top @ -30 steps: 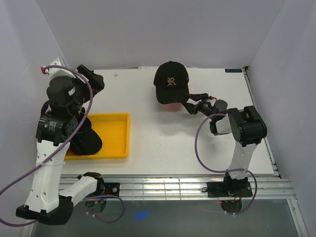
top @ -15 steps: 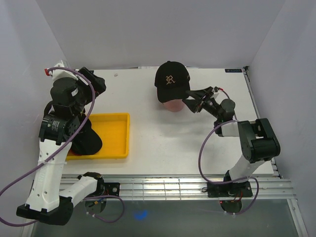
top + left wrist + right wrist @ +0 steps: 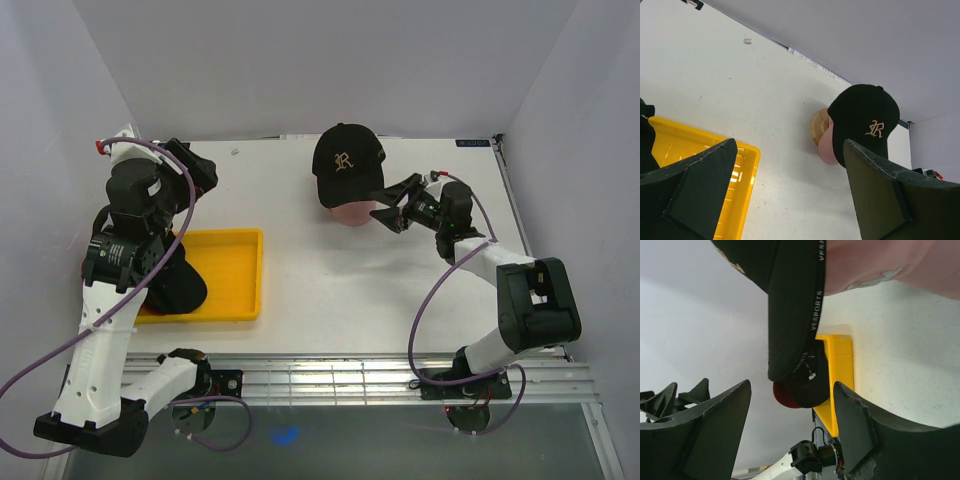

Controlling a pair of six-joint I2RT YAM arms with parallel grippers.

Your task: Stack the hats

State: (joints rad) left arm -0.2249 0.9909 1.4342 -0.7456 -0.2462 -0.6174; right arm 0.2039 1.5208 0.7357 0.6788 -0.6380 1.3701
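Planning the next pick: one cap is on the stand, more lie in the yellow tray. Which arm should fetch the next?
Probably left. The left claw, open, hangs beside the yellow tray where the remaining caps lie; the right claw, open, is by the black cap on the stand, across the table.

L arm [image 3: 110, 260] is covering most of the dark hats [image 3: 180, 290] in the yellow tray [image 3: 236, 270]; no. & colours unclear. Well right of tray, black cap [image 3: 347, 165] is hiding most of a pinkish thing [image 3: 350, 213] underneath; can't ID it.
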